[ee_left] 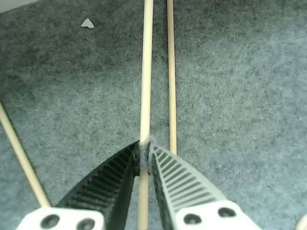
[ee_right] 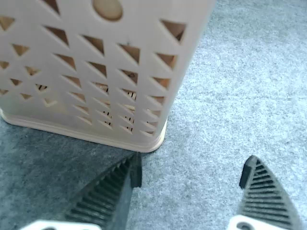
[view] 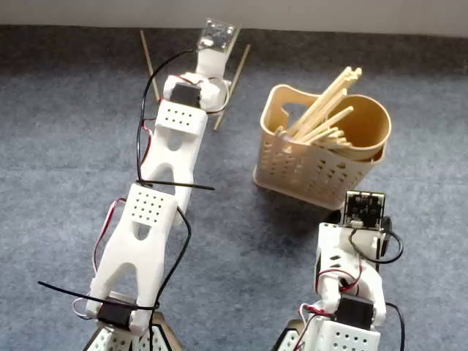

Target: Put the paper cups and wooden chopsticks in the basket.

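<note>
Progress, late stage: we are seeing the basket, right of centre on the surface, holding a paper cup and many chopsticks. At the far edge our left end effector is pinching one chopstick, two loose chopsticks lying beside; the right end effector is gaping, empty.
</note>
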{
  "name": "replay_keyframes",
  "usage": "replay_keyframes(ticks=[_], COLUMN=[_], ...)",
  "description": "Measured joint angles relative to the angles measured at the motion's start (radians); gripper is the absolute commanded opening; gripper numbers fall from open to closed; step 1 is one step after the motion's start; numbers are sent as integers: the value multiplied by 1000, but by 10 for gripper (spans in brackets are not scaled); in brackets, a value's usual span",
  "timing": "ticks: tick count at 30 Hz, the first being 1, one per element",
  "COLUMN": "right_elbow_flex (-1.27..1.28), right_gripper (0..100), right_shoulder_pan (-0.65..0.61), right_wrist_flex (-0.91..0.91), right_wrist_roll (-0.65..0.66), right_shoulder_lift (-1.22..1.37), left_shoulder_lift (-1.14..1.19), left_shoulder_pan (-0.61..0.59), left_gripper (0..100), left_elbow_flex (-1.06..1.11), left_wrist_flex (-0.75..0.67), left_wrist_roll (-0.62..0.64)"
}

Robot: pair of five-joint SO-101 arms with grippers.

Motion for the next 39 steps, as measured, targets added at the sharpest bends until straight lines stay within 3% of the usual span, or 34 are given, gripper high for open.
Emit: replay_keyframes(ticks=[10,16,22,34,39], right_elbow_flex=[8,12,12,12,12], right_gripper=[321,321,321,321,321], right_shoulder_pan=[-11,-11,-11,-11,-11], right_wrist_flex=[0,0,0,0,0], right_wrist_roll=[0,0,0,0,0], right_shoulder_lift=[0,0,0,0,0], left_shoulder_lift=[51,51,51,23,11], left_shoulder_pan=[20,-14,-17,-28,-28], left_gripper=[143,151,238,239,62], left_elbow_flex=[14,15,25,259,288], left_wrist_flex=[14,-114,-150,-258,-265], left_wrist_roll=[0,0,0,3,3])
